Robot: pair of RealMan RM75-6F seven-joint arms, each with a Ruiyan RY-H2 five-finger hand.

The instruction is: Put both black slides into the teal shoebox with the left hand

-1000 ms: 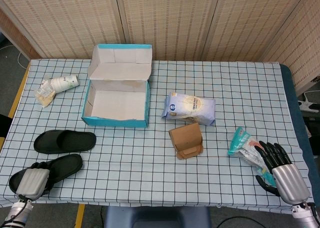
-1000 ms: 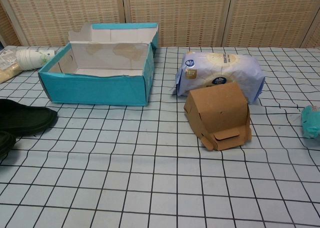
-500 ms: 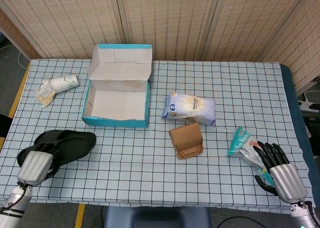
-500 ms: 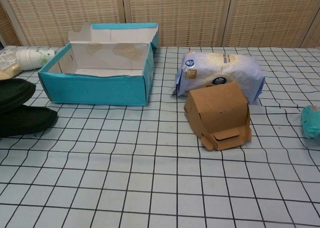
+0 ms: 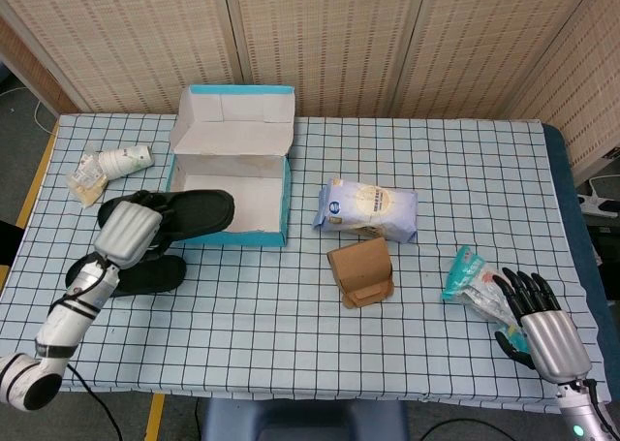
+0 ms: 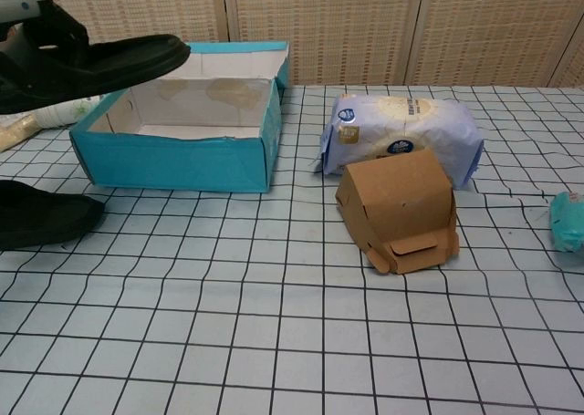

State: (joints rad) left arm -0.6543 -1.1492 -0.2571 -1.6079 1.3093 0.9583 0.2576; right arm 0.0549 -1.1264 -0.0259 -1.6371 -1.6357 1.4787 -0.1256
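My left hand (image 5: 126,232) grips one black slide (image 5: 189,211) and holds it in the air, its toe over the left front of the open teal shoebox (image 5: 271,236). In the chest view that lifted slide (image 6: 100,64) hangs above the shoebox (image 6: 182,160), with my left hand (image 6: 20,0) at the top left corner. A second black slide (image 5: 145,276) lies flat on the table in front of the box, at the left edge (image 6: 41,216) in the chest view. My right hand (image 5: 542,320) rests open near the table's front right corner, holding nothing.
A pale blue packet (image 5: 368,208) and a brown cardboard carton (image 5: 360,272) sit right of the box. A teal snack bag (image 5: 470,278) lies by my right hand. Paper cups and a packet (image 5: 107,165) lie at the far left. The checked tablecloth (image 5: 291,334) covers the table.
My left hand has lifted one slide off the table and carried it up and to the right, toward the shoebox. The other slide stays put. The right hand has barely moved.
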